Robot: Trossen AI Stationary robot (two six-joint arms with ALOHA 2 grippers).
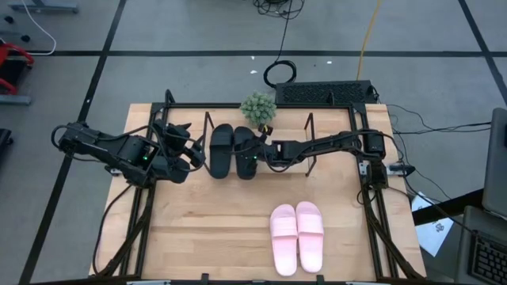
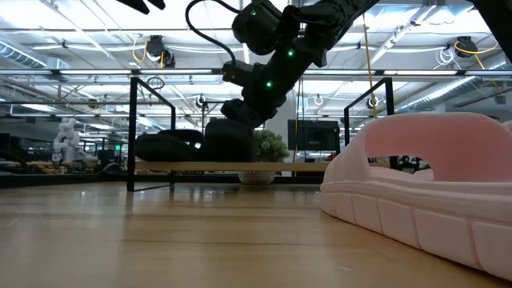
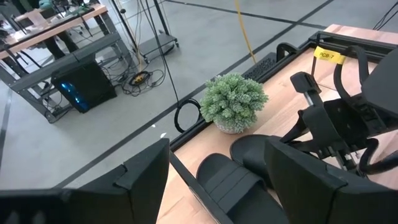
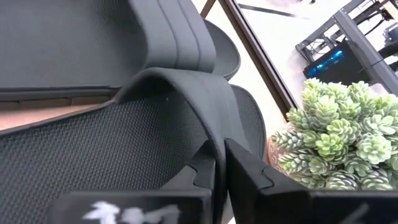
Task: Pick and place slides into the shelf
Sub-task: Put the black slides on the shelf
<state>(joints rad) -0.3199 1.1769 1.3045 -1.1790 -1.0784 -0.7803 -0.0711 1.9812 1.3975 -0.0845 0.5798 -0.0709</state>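
A wide workshop hall with ceiling lights and other benches is showing beyond the wooden bench (image 1: 198, 229). The shelf (image 1: 310, 127) is standing along the bench's far edge, with a small potted plant (image 1: 258, 108) behind its middle. The two black slides (image 1: 221, 150) are lying side by side on its board, left of centre. The right gripper (image 4: 219, 163) is pinching the strap of the right-hand black slide (image 4: 112, 143). The left gripper (image 1: 198, 155) is waiting with fingers apart well above and to the left of the left black slide. The pink slides (image 1: 297, 236) are sitting together near the bench's front edge.
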